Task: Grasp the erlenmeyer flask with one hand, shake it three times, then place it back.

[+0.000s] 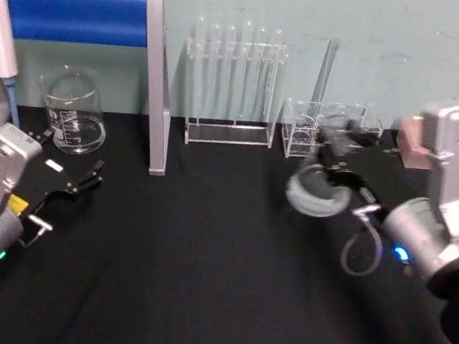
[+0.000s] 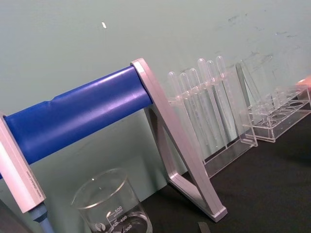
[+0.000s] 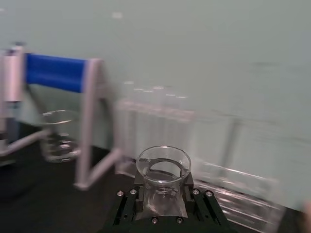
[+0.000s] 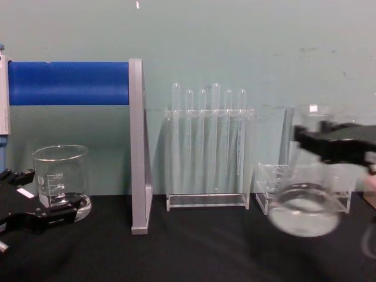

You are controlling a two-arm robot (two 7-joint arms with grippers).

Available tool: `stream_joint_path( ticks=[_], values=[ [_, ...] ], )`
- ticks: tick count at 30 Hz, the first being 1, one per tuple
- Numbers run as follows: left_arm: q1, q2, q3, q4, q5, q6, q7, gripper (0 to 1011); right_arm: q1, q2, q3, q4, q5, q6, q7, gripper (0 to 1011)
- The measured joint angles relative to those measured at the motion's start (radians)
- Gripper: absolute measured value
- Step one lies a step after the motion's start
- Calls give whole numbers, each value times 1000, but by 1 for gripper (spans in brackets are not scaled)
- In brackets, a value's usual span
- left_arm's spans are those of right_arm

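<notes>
The erlenmeyer flask (image 4: 305, 211) is a clear conical glass held by its neck, and it hangs above the black table (image 1: 201, 284) at the right. My right gripper (image 4: 320, 140) is shut on that neck. From the head view, the flask (image 1: 317, 194) sits just in front of the right gripper (image 1: 337, 163), and both look smeared. In the right wrist view the flask's round mouth (image 3: 163, 165) stands between the black fingers (image 3: 127, 206). My left gripper (image 1: 76, 185) rests open at the left, beside a beaker (image 1: 74, 114), holding nothing.
A test tube rack (image 1: 235, 82) stands at the back centre. A smaller clear rack (image 1: 329, 125) sits right behind the flask. A grey stand with a blue bar (image 1: 153, 82) rises at the back left, with a pipette (image 1: 2, 33) hanging from it.
</notes>
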Motion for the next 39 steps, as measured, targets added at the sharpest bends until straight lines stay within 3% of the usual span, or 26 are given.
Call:
stream_joint_path(
  ticks=[7,13,23,39],
  values=[
    [0,0,0,0,0,0,0,1001,75,-1,-119,62,25,-19,117,453],
    [0,0,0,0,0,0,0,1001,109,-3,-167,92,44,-28,154,453],
    [0,0,0,0,0,0,0,1001,121,16,-186,101,68,-32,156,452],
    [0,0,0,0,0,0,0,1001,128,91,-208,124,137,-59,221,453]
  ],
)
